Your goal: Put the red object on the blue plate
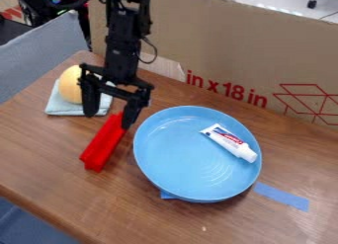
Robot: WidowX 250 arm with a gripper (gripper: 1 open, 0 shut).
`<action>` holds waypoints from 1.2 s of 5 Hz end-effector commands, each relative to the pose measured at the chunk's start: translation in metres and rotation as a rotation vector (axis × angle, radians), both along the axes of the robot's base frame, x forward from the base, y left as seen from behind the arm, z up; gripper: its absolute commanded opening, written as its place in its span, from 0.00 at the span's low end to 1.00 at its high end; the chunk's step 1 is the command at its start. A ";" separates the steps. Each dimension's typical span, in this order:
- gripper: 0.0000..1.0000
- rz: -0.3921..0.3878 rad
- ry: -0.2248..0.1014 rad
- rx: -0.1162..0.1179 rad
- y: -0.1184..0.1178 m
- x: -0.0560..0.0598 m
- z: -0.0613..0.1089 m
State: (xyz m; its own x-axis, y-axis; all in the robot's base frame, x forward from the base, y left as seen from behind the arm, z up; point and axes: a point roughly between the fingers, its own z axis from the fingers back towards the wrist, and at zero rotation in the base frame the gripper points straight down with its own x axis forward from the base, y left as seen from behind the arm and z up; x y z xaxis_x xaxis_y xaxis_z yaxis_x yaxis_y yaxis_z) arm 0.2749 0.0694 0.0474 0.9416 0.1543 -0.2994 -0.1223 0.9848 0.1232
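On my screen's left, a yellow object (73,84) sat on the pale folded cloth (61,108). My jaws (111,115) hung wide apart, gripping nothing, over the far end of the red block (105,143), which lay on the worktop (113,203). Rightward, the blue plate (177,161) held a white printed tube (230,143).

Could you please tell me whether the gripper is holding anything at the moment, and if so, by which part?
Nothing is held: the gripper is open, with its fingers apart near the far end of the red block.
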 end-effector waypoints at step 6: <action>1.00 0.046 -0.093 -0.015 0.019 0.006 -0.001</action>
